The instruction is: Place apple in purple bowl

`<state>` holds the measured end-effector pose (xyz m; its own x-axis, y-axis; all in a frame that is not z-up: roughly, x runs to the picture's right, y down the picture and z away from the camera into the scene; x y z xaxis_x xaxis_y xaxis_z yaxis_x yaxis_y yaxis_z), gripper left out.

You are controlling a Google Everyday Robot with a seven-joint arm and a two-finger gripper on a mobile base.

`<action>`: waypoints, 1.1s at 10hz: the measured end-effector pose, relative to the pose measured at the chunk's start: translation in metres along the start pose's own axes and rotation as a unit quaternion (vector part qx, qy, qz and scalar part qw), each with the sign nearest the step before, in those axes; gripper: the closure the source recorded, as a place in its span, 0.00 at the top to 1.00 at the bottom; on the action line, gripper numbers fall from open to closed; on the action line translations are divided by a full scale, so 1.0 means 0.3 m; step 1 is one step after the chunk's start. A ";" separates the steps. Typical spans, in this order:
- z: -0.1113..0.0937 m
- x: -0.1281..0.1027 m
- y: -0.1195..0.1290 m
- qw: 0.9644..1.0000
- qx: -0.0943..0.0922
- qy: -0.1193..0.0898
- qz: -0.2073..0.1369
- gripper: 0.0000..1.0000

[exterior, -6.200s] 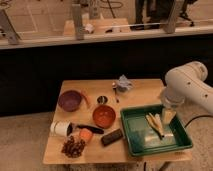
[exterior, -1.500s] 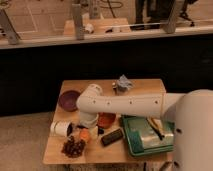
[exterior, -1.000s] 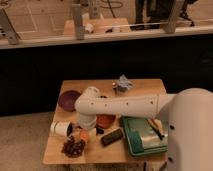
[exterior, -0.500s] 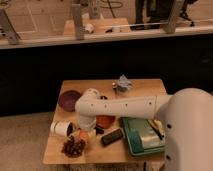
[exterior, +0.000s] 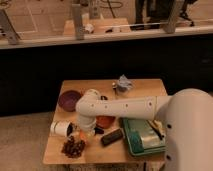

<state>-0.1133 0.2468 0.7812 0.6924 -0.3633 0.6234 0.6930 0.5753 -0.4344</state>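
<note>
The apple (exterior: 80,136) is a small orange-red fruit near the table's front left, between the white cup and the grapes. My gripper (exterior: 82,130) hangs from the white arm (exterior: 120,106) and sits right over the apple, hiding its top. The purple bowl (exterior: 68,100) stands empty at the table's left, behind the gripper and apart from it.
An orange-red bowl (exterior: 105,122) is partly hidden under the arm. A white cup (exterior: 60,128) lies on its side at the left. Dark grapes (exterior: 73,147) sit at the front left edge. A dark bar (exterior: 111,137), a green tray (exterior: 143,139) and a crumpled silver wrapper (exterior: 122,84) are to the right.
The arm has swung across the table from the right and its end has dropped down to the apple at the front left. The objects have not moved.
</note>
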 end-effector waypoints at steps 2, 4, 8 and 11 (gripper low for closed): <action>-0.074 0.008 -0.003 1.000 0.021 -0.009 0.000 0.37; -0.225 0.017 -0.023 0.998 0.056 -0.020 0.002 0.37; -0.433 0.047 -0.221 0.990 0.119 -0.080 0.018 0.37; -0.408 -0.030 -0.414 0.981 0.141 -0.127 0.051 0.37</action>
<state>-0.1811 0.0890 0.7499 0.6571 -0.1197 0.7442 0.5158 0.7914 -0.3281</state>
